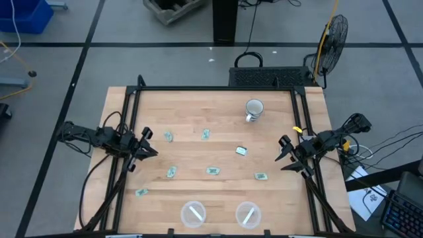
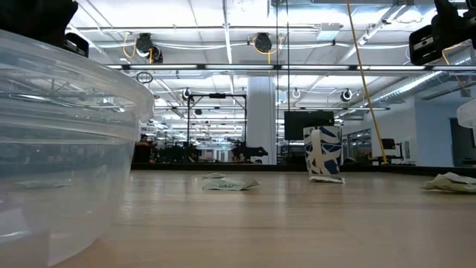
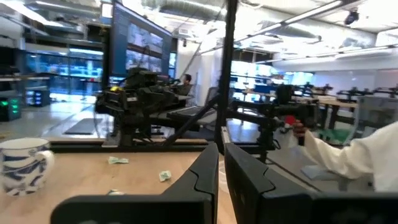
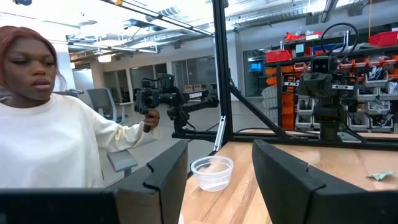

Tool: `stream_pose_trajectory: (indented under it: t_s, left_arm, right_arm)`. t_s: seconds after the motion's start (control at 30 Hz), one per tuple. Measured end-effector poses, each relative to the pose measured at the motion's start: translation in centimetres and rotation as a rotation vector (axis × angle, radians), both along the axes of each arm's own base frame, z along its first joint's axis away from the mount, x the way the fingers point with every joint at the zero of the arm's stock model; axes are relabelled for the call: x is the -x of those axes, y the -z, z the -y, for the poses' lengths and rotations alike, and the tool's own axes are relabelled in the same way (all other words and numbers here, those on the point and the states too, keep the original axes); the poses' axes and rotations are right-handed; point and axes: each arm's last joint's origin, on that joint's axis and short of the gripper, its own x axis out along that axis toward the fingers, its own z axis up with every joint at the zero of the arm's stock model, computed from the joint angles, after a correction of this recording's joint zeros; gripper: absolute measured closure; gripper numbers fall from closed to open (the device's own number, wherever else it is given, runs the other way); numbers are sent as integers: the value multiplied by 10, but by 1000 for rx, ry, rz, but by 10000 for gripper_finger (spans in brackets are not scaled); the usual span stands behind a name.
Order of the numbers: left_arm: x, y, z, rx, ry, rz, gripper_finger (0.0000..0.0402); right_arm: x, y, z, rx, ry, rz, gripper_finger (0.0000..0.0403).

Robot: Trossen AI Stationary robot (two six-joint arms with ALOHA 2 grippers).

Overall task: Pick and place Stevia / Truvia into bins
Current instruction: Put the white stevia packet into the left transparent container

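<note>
Your left end effector [image 1: 147, 144] waits at the worktop's [image 1: 198, 158] left edge, fingers nearly together; seven sachets [image 1: 212, 170] lie scattered mid-worktop, and each bin [image 1: 193, 213] seems to hold a white strip. Your right end effector [image 1: 285, 153] hovers apart, empty. Next: reach for the nearest sachet.

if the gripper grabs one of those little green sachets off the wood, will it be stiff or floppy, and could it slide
Probably floppy: a sachet seen in the low view lies crumpled, with raised edges rather than flat. It looks very light, being tiny beside the mug. It lies loose on the smooth wooden table, so a nudge would likely slide it rather than lift it.
</note>
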Motion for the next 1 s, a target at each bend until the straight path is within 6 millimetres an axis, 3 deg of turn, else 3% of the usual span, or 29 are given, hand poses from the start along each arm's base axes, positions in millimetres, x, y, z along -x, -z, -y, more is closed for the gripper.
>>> stream_pose_trajectory:
  t_s: [0.3,0.43,0.73,1.0]
  left_arm:
    - [-2,1,-11,93,-368,-31,371]
    - [-3,14,-15,218,-513,-162,371]
    - [-13,25,-19,262,-619,-306,371]
    - [-19,8,-31,181,-739,-462,368]
  right_arm:
    - [1,-5,1,11,18,59,229]
    - [0,-8,4,69,155,118,229]
    - [-1,-8,18,39,650,49,229]
    - [0,-12,20,-84,663,60,229]
